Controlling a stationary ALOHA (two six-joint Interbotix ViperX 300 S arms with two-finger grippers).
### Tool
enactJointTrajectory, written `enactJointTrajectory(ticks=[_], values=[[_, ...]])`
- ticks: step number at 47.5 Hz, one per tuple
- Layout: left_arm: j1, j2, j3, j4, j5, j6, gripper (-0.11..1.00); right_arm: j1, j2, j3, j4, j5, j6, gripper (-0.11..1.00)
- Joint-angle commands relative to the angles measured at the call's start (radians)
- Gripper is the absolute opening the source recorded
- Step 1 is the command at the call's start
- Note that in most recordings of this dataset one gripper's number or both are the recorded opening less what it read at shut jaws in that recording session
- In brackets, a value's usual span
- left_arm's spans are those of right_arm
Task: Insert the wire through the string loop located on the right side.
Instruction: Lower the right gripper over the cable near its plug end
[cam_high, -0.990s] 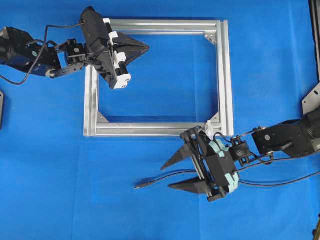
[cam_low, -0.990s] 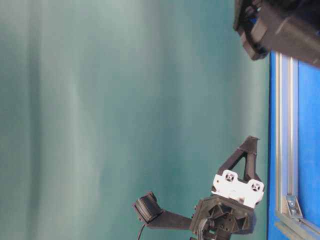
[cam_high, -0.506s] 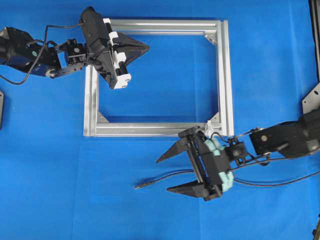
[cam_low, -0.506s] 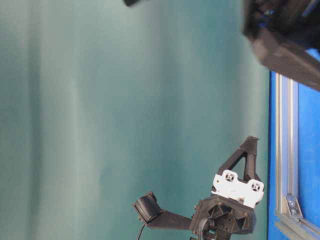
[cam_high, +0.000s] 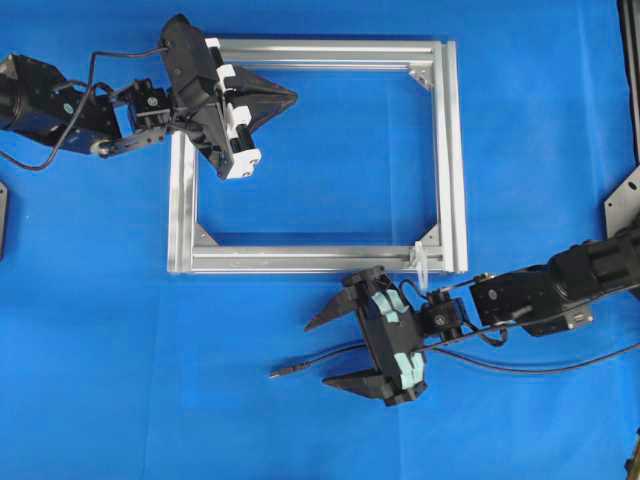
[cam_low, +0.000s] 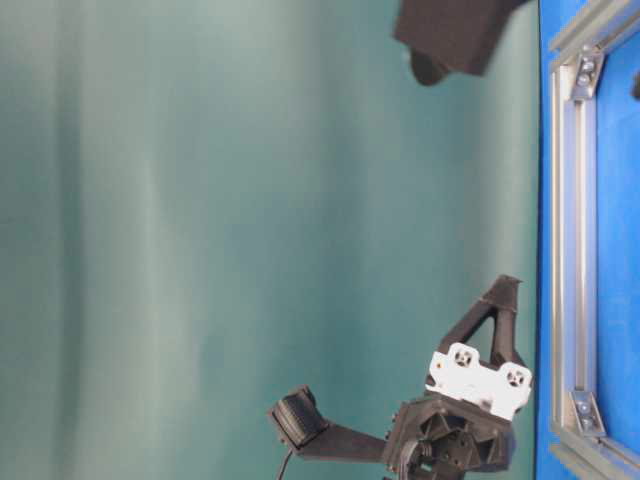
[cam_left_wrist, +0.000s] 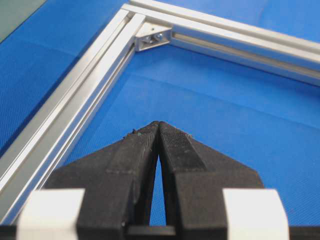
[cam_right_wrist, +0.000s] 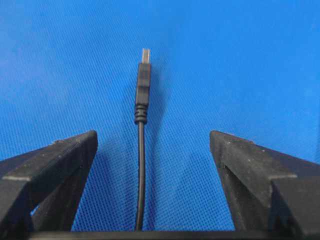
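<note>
Whereas a second earlier it hung nearer the frame (cam_high: 445, 150), the open right hand (cam_high: 320, 352) now straddles the wire (cam_high: 315, 360) on the counter (cam_high: 100, 380); left hand (cam_high: 290, 97) closed, empty; string loop (cam_high: 421, 262) barely discernible.

No text, label, brand, number or sign could be read in any view; the silver aluminium frame (cam_high: 449, 150), the blue cloth table surface (cam_high: 120, 370) and the thin black wire (cam_right_wrist: 141, 165) all showed bare, unmarked surfaces.
</note>
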Motion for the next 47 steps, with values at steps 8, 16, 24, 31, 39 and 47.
enactJointTrajectory(ticks=[8, 16, 24, 31, 39, 47], values=[[-0.003, -0.035, -0.005, 0.002, -0.005, -0.003, 0.0, 0.005, -0.014, -0.017, 0.005, -0.012, 0.002, 0.79], [-0.003, -0.035, -0.005, 0.003, -0.005, -0.003, 0.0, 0.005, -0.014, -0.014, 0.003, -0.014, -0.002, 0.66], [-0.003, -0.035, -0.003, 0.002, -0.005, -0.003, 0.0, 0.005, -0.014, -0.011, -0.005, -0.021, -0.006, 0.24], [-0.003, -0.037, 0.0, 0.003, -0.005, -0.002, 0.0, 0.005, -0.015, -0.011, -0.009, -0.023, -0.006, -0.02], [-0.003, -0.037, 0.0, 0.002, -0.005, -0.002, 0.0, 0.005, -0.014, -0.011, -0.009, -0.021, -0.006, -0.04], [-0.003, -0.037, 0.0, 0.002, -0.005, -0.002, 0.0, 0.005, -0.015, -0.011, -0.009, -0.018, -0.006, -0.04]])
